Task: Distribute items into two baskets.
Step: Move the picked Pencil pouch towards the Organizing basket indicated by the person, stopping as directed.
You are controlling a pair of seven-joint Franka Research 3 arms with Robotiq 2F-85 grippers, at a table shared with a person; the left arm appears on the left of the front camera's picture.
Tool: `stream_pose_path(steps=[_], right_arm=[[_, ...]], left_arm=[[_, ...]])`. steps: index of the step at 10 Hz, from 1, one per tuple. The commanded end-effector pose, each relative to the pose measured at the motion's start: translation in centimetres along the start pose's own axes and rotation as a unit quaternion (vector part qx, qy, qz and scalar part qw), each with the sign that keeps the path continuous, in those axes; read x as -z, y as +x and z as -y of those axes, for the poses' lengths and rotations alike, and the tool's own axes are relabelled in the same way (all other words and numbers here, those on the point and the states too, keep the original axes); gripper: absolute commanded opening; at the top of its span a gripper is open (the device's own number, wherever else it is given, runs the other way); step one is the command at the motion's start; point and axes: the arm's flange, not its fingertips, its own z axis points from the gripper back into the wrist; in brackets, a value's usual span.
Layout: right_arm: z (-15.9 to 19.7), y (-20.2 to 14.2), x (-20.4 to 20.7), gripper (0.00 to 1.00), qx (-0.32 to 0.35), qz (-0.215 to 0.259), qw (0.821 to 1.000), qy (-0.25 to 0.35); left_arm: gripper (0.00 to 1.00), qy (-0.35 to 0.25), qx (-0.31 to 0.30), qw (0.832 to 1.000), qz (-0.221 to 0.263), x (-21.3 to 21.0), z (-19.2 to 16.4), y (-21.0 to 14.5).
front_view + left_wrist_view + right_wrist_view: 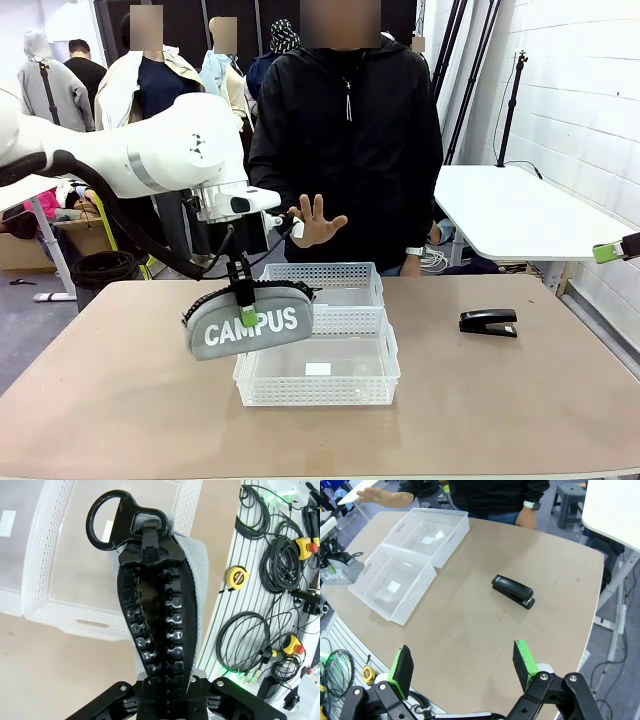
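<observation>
Step in hand: placing the first item. My left gripper (241, 292) is clamped shut on the black zipper edge of the grey CAMPUS pouch (250, 325), soft fabric, which hangs at the left rim of the near basket (330, 395), rigid white perforated plastic. The next move, as I judge it: shift right over the basket, lower, release. My right gripper (460, 667) stands wide open and empty. The stapler (489, 322), black, hard and oblong, lies on the table (120, 400) to the right of the baskets.

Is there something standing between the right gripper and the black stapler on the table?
Nothing visible does. In the right wrist view, bare table lies between the open right gripper and the stapler; the two baskets sit off to one side.
</observation>
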Motion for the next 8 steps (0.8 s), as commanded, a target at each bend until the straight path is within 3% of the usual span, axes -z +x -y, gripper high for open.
stream_pose_path(steps=[1,8], right_arm=[[0.0,0.1,0.1,1.00,0.006,0.002,1.000,0.008],[0.0,0.1,0.1,1.00,0.006,0.002,1.000,0.008]], left_arm=[[0.15,0.013,-0.020,1.000,-0.004,-1.7,2.6,-3.3],[0.15,0.015,-0.017,1.000,-0.004,-2.0,4.2,-4.7]])
